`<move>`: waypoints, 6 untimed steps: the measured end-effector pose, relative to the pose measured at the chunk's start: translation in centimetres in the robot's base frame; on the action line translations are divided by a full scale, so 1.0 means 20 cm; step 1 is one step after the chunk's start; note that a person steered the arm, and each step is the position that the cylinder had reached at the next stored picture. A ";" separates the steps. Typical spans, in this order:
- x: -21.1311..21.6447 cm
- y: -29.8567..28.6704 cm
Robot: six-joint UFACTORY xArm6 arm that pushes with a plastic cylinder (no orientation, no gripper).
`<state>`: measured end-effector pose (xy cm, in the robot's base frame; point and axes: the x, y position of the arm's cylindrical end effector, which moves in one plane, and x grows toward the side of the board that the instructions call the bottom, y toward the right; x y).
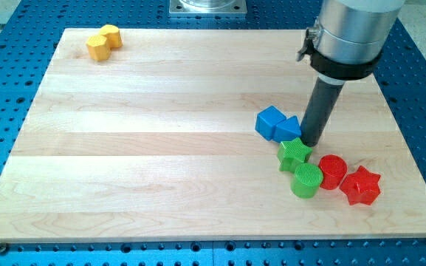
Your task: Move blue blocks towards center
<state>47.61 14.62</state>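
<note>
Two blue blocks sit right of the board's middle: a blue cube and, touching its right side, a blue triangular block. My tip is down on the board just right of the blue triangular block, close to or touching it. The dark rod rises from the tip to the grey arm body at the view's top right. A green star block lies just below the blue triangular block and left of my tip.
Below the green star are a green cylinder, a red cylinder and a red star block. Two yellow blocks sit touching at the wooden board's top left corner. A blue perforated table surrounds the board.
</note>
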 end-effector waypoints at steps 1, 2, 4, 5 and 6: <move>-0.02 -0.02; -0.07 -0.08; -0.17 -0.31; -0.22 -0.46; -0.25 -0.54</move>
